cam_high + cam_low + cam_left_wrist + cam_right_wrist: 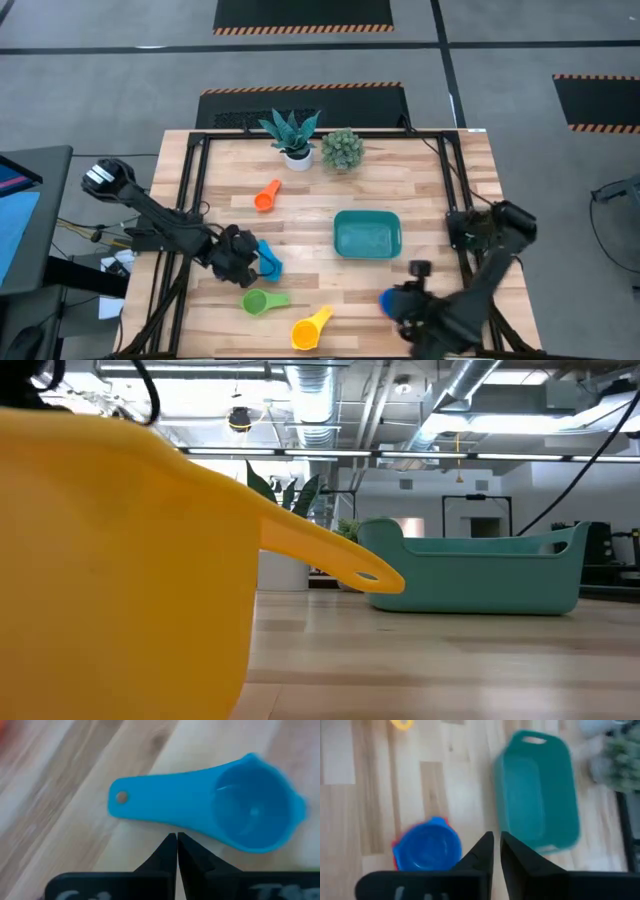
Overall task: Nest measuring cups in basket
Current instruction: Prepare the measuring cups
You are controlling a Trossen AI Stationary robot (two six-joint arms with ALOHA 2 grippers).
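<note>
My left gripper (176, 839) is shut and hovers beside a light blue measuring cup (235, 805), which lies on the table mouth up with its flat handle (150, 802) pointing away from the bowl. In the high view that cup (269, 258) lies just right of the left gripper (240, 256). My right gripper (496, 840) is shut above bare wood between a blue cup (426, 847), nested in a red one (395, 857), and the teal basket (537, 790). The basket (367, 235) holds no cup. The orange (266, 196), green (262, 300) and yellow (312, 327) cups lie apart on the table.
Two white-potted plants (295, 138) (342, 150) stand near the table's far edge behind the basket. In the low view the yellow cup (120, 560) fills the foreground and its handle points toward the basket (480, 570). Bare wood lies between the cups and the basket.
</note>
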